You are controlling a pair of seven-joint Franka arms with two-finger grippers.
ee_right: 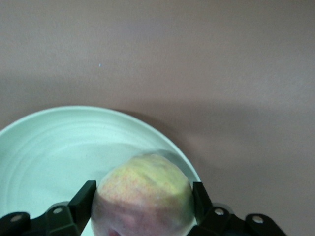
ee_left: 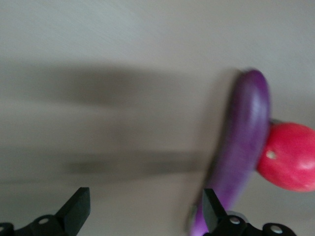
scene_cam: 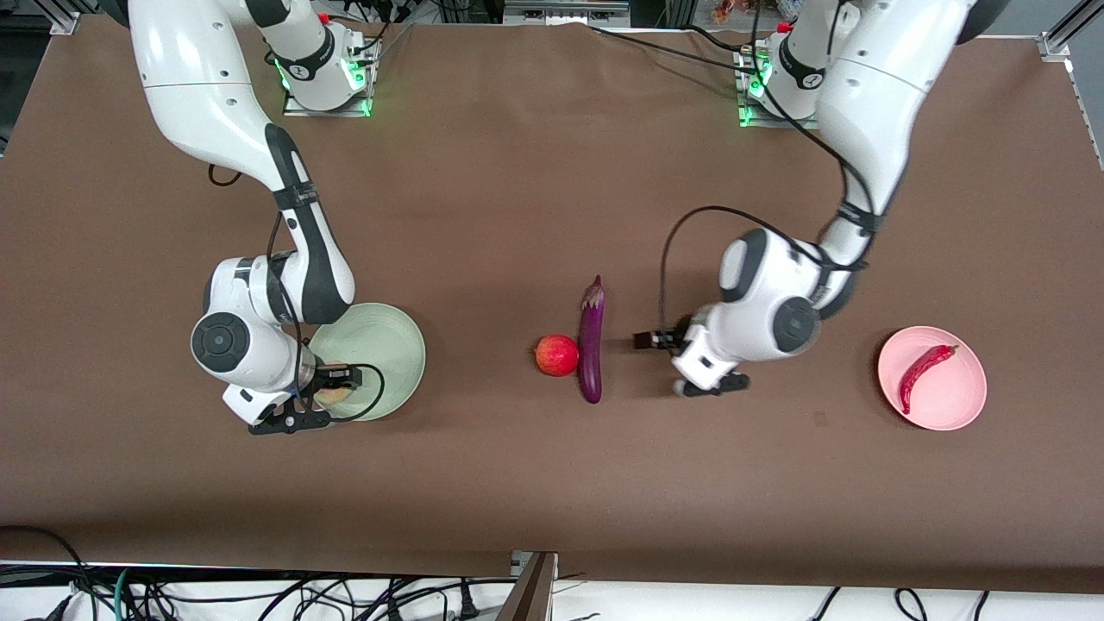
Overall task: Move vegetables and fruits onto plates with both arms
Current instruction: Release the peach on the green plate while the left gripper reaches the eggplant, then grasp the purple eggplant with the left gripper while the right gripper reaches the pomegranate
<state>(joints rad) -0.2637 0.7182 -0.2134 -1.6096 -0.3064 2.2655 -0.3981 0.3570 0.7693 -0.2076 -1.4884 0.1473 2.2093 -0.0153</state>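
While the right gripper (ee_right: 142,204) holds the peach (ee_right: 142,196) clamped between its fingers over the pale green plate (scene_cam: 388,345), the left gripper (ee_left: 142,211) hangs with fingers spread wide and empty over the brown table (scene_cam: 517,172), near the eggplant (scene_cam: 591,341). Eggplant and red-orange ball (scene_cam: 557,355) lie touching at mid-table. Chili pepper (scene_cam: 921,374): on the pink plate (scene_cam: 957,397), toward the left arm's end.

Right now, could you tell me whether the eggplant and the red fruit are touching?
Touching: the left wrist view shows the red fruit pressed against the eggplant with no gap, and the front view agrees.
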